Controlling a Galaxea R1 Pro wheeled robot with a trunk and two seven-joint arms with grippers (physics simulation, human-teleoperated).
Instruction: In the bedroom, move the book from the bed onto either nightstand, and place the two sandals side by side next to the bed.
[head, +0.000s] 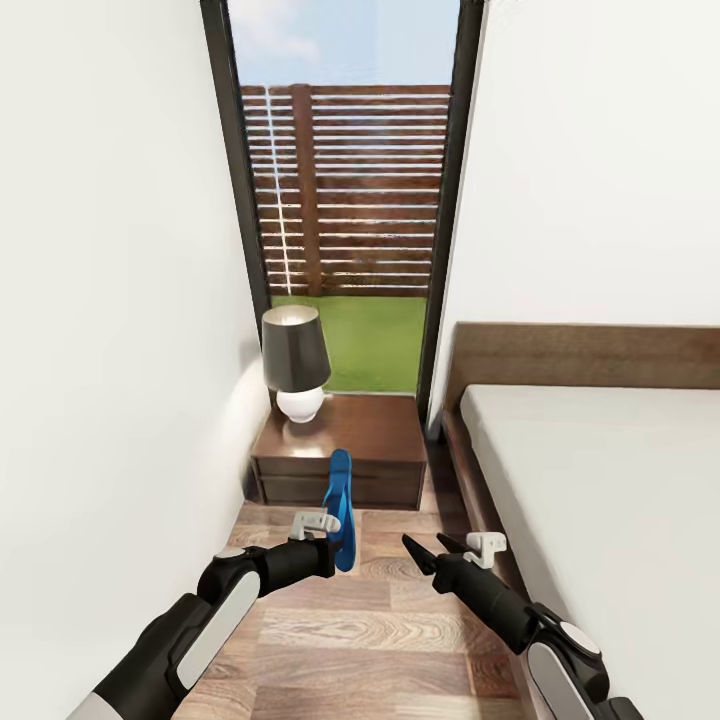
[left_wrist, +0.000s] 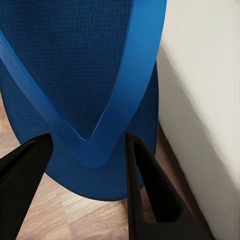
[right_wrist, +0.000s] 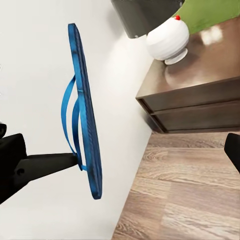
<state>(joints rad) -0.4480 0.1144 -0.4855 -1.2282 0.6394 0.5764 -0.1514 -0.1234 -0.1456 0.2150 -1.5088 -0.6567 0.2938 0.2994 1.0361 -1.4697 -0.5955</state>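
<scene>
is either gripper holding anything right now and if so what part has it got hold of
The left gripper holds one blue sandal in the air, fingers closed at the strap junction near one end of the sole. The right gripper is open and holds nothing.

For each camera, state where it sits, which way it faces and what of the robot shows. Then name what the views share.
Head view: high on the robot, looking forward and down at nightstand, bed, both arms.
Left wrist view: along the left gripper, shut on the sandal.
Right wrist view: facing sideways across the floor; left gripper finger.
Shared: the sandal appears in all three.
</scene>
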